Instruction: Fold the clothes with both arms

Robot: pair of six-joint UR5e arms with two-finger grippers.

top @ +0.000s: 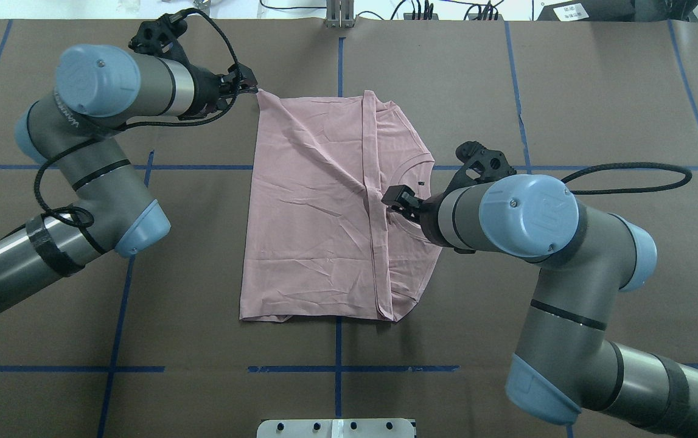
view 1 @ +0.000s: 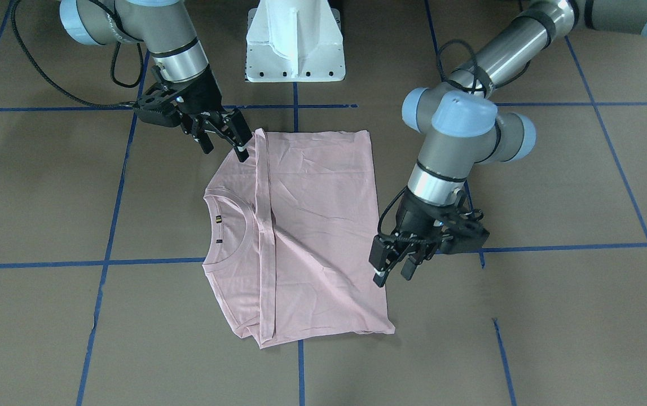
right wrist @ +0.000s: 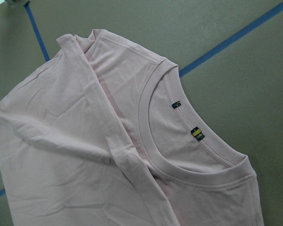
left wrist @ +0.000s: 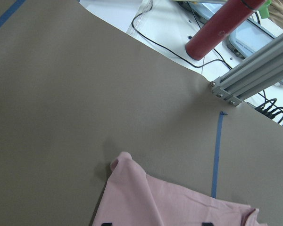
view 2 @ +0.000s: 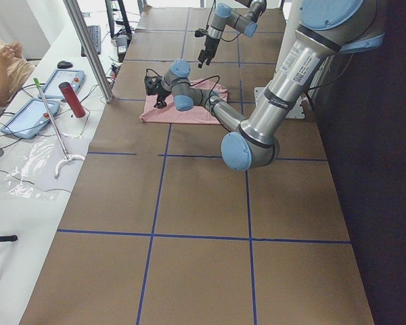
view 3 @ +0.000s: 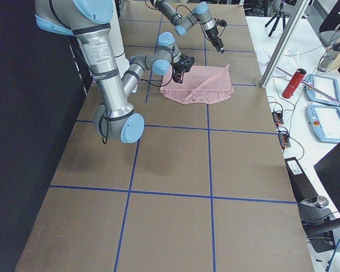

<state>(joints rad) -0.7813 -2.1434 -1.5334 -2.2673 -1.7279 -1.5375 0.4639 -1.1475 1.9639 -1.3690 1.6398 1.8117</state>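
The pale pink T-shirt [view 1: 323,225] lies on the brown bench [view 1: 554,338] between the two hands, partly folded. One layer is turned over the body, and its hemmed edge [view 1: 264,225] runs straight across the cloth just beside the ribbed neck [right wrist: 148,108], inside which two small labels [right wrist: 196,134] show. The left hand [view 1: 393,277] hangs at one outer corner of the shirt, its fingers partly open and holding nothing. In its own wrist camera the two black fingertips [left wrist: 102,223] sit at the bottom edge, and the corner [left wrist: 122,160] lies on the bench just ahead of them, slightly curled. From that hand the whole shirt stretches away toward the right hand. The right hand [view 1: 225,153] is over the opposite, neck side of the shirt, its fingers parted wide and empty. The neck opening lies beneath it, and the hemmed edge is just on the side toward the left hand. It seems to hang clear of the cloth, though no view shows the gap plainly. Blue tape lines [view 1: 148,262] cross the bench under and around the shirt. The white pedestal [view 1: 295,42] stands behind both hands, well apart from the cloth.
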